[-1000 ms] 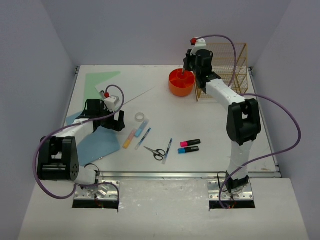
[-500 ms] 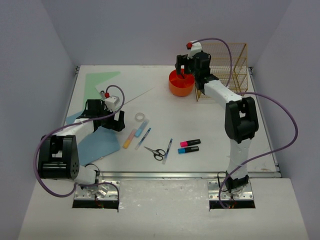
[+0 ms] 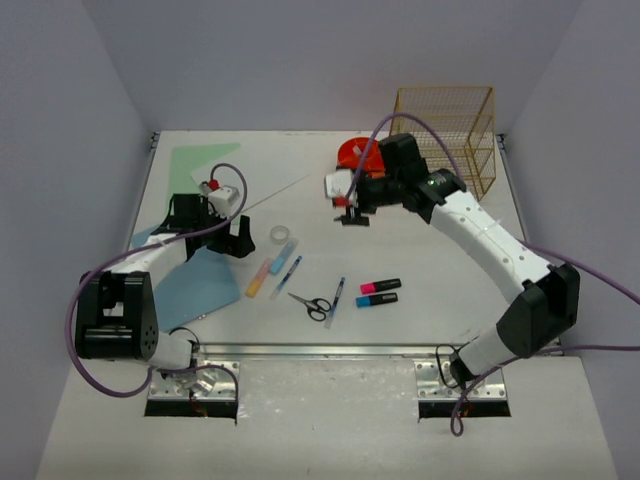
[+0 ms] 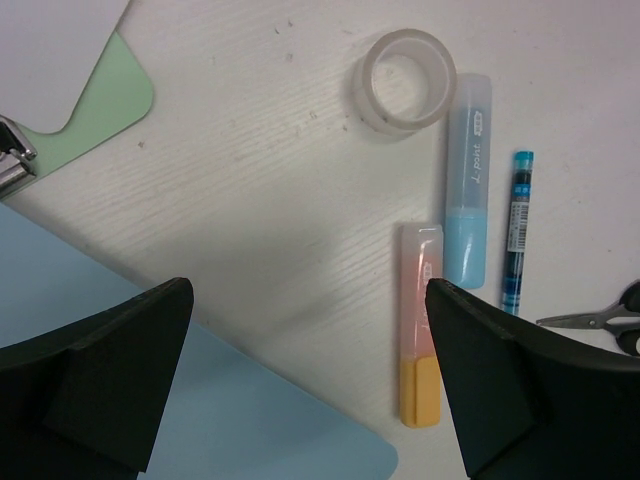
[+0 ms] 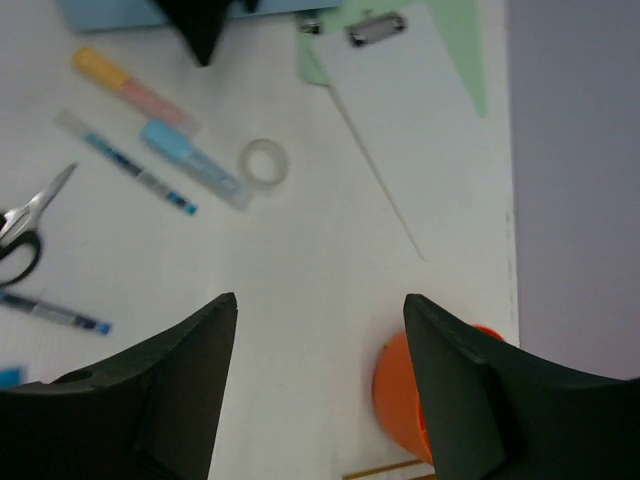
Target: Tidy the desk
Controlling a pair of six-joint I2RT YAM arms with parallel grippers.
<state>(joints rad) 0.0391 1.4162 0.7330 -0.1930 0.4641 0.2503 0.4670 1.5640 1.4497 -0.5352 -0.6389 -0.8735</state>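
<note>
Swung my right gripper [image 3: 350,212] off the orange cup [image 3: 348,150] to mid desk [image 3: 430,250] — jaws spread, empty. Left gripper [image 4: 308,290] spread too; loose pens [image 3: 288,272] next, I judge.

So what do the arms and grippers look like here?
Left arm and right arm: white links, black joints, trailing purple cables. Left gripper and right gripper: matte black, wedge-shaped fingers. A red knob sits on the left wrist.
</note>
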